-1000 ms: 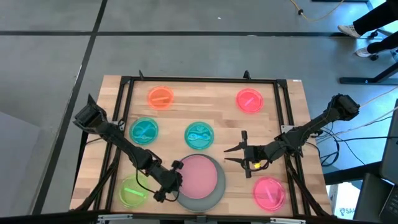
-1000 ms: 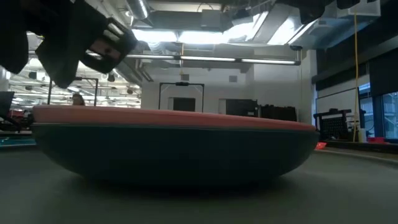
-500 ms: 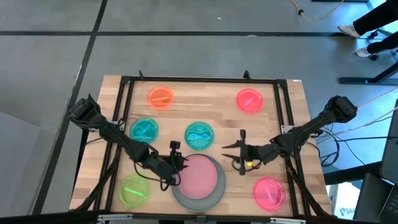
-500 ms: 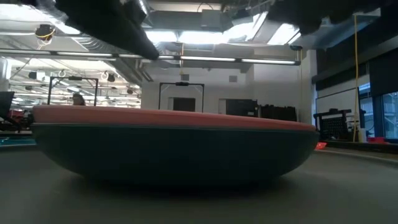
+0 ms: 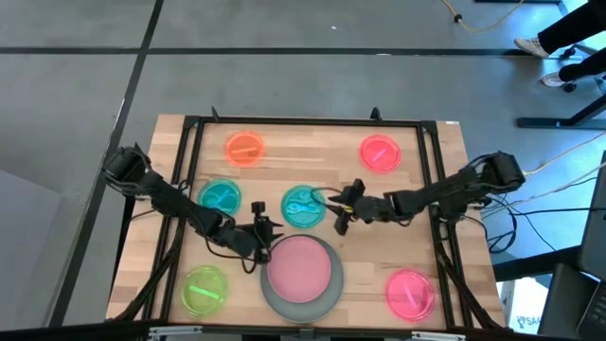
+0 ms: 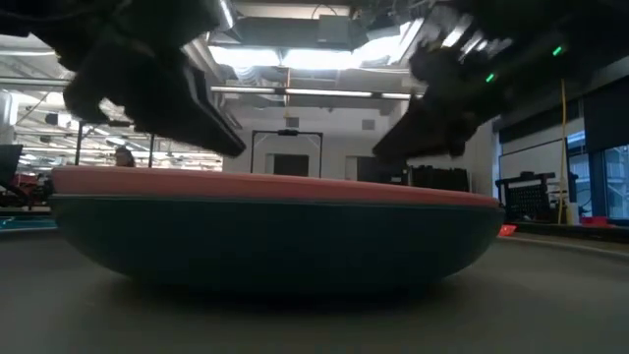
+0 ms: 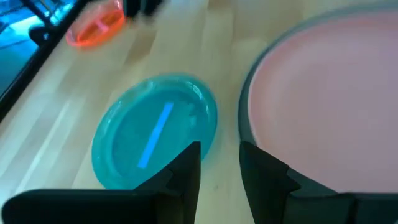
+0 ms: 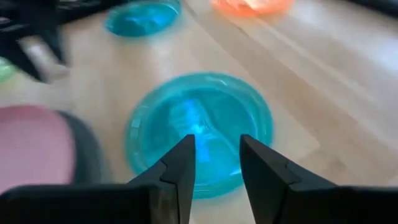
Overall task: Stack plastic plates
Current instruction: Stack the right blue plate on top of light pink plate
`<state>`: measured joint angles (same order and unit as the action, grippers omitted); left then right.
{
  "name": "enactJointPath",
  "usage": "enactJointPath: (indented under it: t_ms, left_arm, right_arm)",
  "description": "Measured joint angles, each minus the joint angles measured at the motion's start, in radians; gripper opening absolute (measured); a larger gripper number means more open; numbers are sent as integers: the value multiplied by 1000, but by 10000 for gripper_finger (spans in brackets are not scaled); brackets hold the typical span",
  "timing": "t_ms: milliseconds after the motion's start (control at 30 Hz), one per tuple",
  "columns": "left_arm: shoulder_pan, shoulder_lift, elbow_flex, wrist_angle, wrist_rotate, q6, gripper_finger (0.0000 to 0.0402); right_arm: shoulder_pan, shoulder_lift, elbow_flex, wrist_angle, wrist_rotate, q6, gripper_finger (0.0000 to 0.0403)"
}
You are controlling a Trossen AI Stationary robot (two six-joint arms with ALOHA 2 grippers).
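A pale pink plate [image 5: 303, 267] lies on top of the large grey plate [image 5: 284, 301] near the table's near edge; the low view shows this stack [image 6: 275, 236] side on. Small plates lie flat on the wood: orange [image 5: 244, 148], two hot-pink [image 5: 380, 152] [image 5: 410, 292], lime-green [image 5: 204, 289], and two teal [image 5: 220, 197] [image 5: 303, 206]. My left gripper [image 5: 265, 230] [image 7: 220, 165] hovers between the stack and the middle teal plate [image 7: 155, 130], narrowly open. My right gripper [image 5: 333, 206] [image 8: 217, 155] hovers at that plate's right side [image 8: 199, 130], also narrowly open. Neither holds anything.
A dark metal frame [image 5: 303, 121] borders the wooden table top. The two arms reach in from the left and right edges and their grippers come close together over the middle teal plate. Bare wood [image 5: 312, 156] lies between the orange and the far hot-pink plate.
My left gripper has moved from the stack's near-left rim toward the far edge, ending beside the middle teal plate. My right gripper has moved toward the far edge and slightly toward the table's left, up to the same teal plate. The plates have stayed where they were.
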<state>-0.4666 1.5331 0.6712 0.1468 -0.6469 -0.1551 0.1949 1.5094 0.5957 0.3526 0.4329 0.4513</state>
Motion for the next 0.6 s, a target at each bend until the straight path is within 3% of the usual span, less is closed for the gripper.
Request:
enactJointPath:
  t_ms: [167,300,500,600]
  left_arm:
    - [-21,-131,-134,141,1,1,105]
    - [-21,-224,-254,296,8,-5,105]
    - [-5,-261,-348,455,11,-22,105]
    - [-2,-261,-349,461,20,-26,105]
  right_arm:
    - [-78,83,0,53,-23,55,117]
    - [-137,134,10,63,-126,91,117]
    - [-185,199,10,55,-217,126,120]
    - [-184,216,13,65,-250,147,140]
